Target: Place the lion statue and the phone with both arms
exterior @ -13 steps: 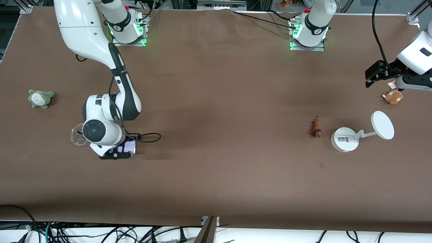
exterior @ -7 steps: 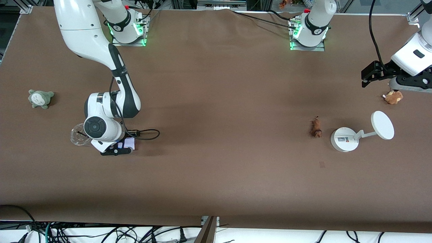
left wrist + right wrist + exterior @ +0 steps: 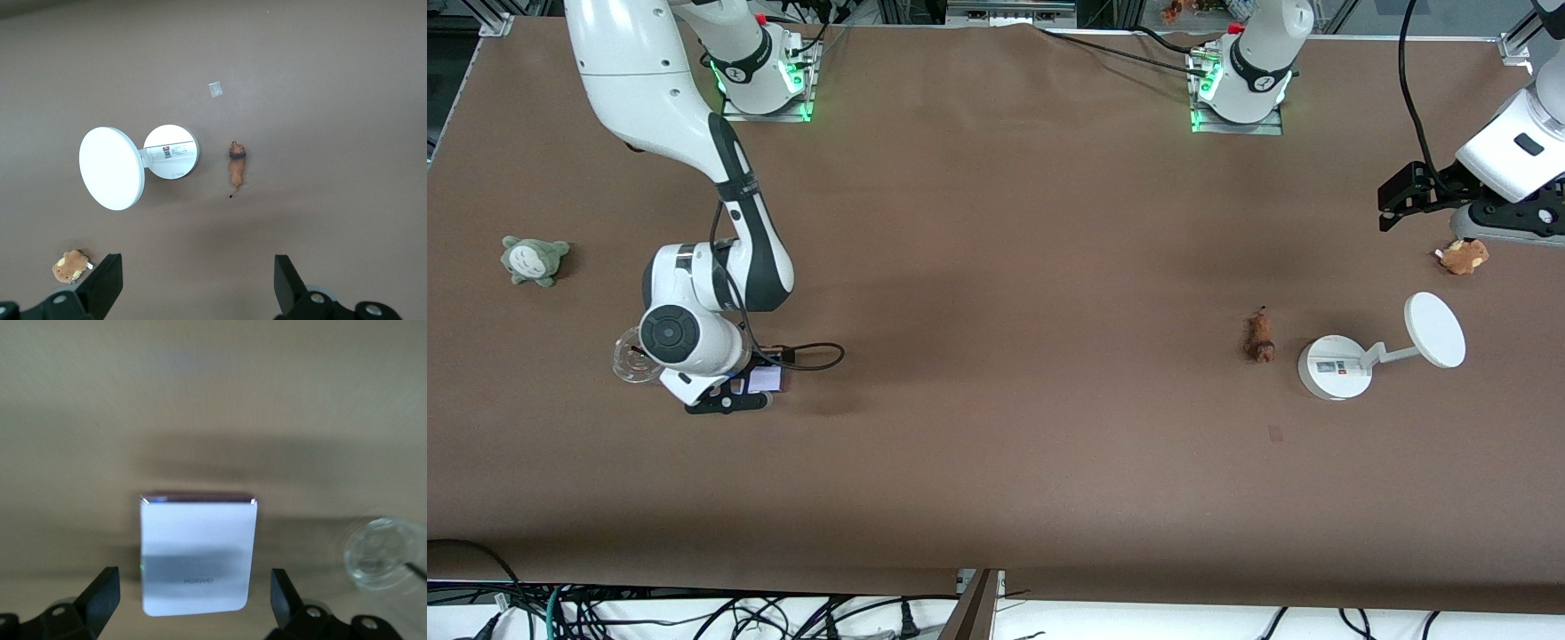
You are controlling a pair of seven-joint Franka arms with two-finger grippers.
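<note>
right gripper (image 3: 193, 603) spread wide over the phone (image 3: 198, 555); left gripper (image 3: 193, 287) also spread, up in the air.

the phone lies flat between the right fingers (image 3: 100, 597), apparently untouched, its long axis running out from the wrist; in the front view the arm hides most of it (image 3: 765, 380). a clear glass cup (image 3: 381, 553) sits beside it. the lion statue (image 3: 236, 168) lies near the white stand (image 3: 172, 151), head toward the front camera, tail toward the bases. the left gripper (image 3: 1400, 191) hangs over the table's edge area by a tan plush (image 3: 1463, 256).
</note>
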